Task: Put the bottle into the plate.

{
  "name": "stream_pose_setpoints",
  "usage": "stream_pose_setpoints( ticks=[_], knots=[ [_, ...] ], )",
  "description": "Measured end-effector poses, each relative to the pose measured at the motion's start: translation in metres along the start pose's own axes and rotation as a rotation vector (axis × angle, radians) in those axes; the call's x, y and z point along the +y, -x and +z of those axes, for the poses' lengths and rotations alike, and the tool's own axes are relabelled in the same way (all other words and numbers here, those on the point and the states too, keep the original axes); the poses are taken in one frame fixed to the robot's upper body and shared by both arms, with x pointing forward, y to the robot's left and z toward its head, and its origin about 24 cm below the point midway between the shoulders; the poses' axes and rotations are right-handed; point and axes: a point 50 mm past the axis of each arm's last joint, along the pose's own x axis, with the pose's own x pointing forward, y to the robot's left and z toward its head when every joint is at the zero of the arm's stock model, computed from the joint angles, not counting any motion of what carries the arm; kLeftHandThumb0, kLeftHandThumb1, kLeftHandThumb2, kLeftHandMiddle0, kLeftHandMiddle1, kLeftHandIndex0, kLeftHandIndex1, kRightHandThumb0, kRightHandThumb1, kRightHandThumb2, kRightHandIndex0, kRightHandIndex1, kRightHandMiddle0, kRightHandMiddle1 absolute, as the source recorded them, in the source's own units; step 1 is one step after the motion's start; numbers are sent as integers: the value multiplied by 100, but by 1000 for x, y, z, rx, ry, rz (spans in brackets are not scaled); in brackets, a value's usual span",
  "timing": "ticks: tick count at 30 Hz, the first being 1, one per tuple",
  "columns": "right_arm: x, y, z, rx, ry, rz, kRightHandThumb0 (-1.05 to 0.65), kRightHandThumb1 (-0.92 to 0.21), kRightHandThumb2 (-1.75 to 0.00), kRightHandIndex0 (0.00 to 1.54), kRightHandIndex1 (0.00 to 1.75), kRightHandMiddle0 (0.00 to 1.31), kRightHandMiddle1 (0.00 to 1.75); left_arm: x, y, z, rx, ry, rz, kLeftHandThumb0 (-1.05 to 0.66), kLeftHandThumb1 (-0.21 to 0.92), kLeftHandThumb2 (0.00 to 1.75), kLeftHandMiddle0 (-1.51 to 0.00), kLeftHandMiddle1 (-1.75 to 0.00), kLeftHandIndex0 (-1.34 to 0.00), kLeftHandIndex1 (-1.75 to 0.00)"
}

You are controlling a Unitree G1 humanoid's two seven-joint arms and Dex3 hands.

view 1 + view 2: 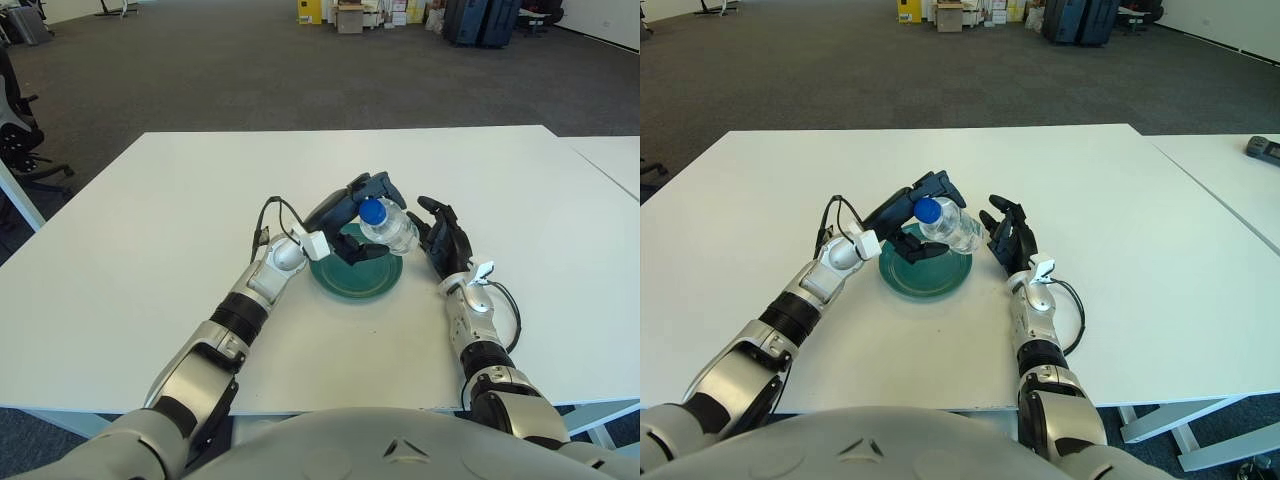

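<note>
Both views sit at head height, approx. side by side, facing fwd and down over the white table [150, 230] from close behind its near edge. Right eye is offset slightly, so everything shifts left in it. Both share the tabletop, both arms, dark carpet beyond; right eye catches more of the neighbouring table.
</note>
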Motion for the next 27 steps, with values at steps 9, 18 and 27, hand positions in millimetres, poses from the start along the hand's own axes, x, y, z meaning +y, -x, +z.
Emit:
stream_pose_setpoints(
  ticks=[9,18,27],
  knots=[
    [-1,1,0,2,-6,-5,-84,-92,-105,44,0,5,90,1,2,-8,189,99,26,-44,41,119,-114,-175,-53,-175],
    [-1,2,0,6,-7,-9,-86,-92,-106,43,0,8,89,6,-1,-6,238,165,61,-44,39,122,-115,-175,-55,-175],
    [-2,3,-1,15,-9,-20,-86,-92,-106,42,0,8,88,6,-2,-6,243,179,69,-45,37,124,-115,-175,-56,-175]
  ],
)
